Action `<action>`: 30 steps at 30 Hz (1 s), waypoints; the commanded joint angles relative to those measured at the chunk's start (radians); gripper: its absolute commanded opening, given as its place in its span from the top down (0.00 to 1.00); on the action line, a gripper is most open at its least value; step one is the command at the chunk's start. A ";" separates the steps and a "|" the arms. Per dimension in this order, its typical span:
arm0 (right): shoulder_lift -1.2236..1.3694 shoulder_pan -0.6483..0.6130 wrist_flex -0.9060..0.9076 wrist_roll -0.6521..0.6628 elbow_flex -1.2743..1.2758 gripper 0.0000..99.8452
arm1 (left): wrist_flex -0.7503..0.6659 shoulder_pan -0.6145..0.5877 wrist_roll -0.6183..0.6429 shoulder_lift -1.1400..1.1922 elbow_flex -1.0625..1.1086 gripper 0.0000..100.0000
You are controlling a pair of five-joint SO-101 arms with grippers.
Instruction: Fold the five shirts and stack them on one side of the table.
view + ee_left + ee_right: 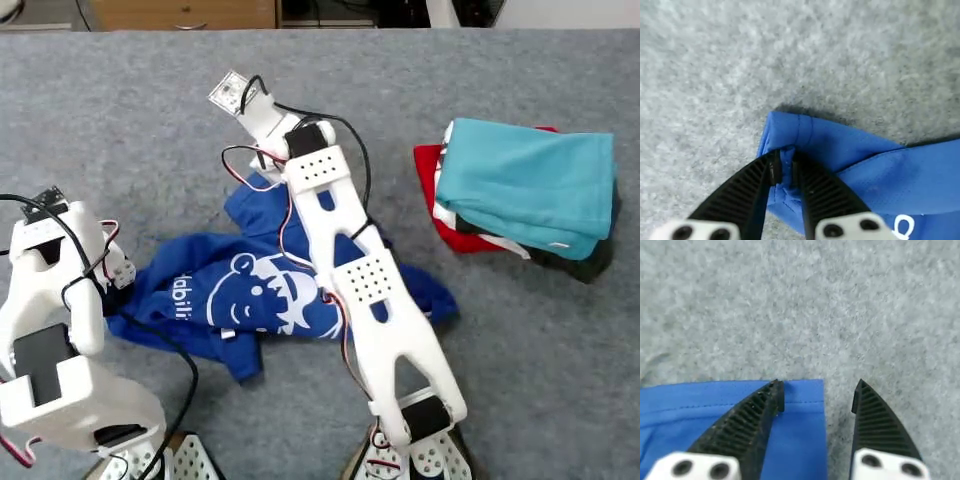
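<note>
Blue printed jersey shirt (250, 290) crumpled mid grey table (520, 350) | left pincer (786, 161) clamped on its corner | right pincer (819, 386) wide, astride far hem | step, likely: spreading | next: close right, pull taut

High camera: fixed above the near edge of the table (560, 380), facing down and slightly away, taking in the whole grey surface from a distance.

Left wrist camera: mounted just behind the left gripper (785, 162), looking along its fingers, very close to the blue shirt (880, 170) at its left edge.

Right wrist camera: mounted likewise behind the right gripper (817, 390), equally close, at the shirt's far edge.

Shared ground: all 3 views take in the blue shirt and grey surface. The 2 wrist views do not overlap.
</note>
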 commanded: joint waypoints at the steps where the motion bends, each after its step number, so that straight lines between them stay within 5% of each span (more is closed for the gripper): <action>1: -0.019 -0.015 0.005 0.000 -0.044 0.77 | -0.049 -0.017 0.009 -0.004 -0.002 0.98; 7: -0.019 -0.016 0.005 0.028 -0.028 0.78 | -0.049 -0.018 0.009 -0.004 -0.002 0.98; 14: -0.019 -0.016 0.005 0.063 -0.031 0.98 | -0.049 -0.018 0.009 -0.004 0.000 0.98; 30: -0.208 0.001 0.014 -0.072 -0.071 1.00 | -0.049 -0.020 0.011 -0.004 0.000 0.98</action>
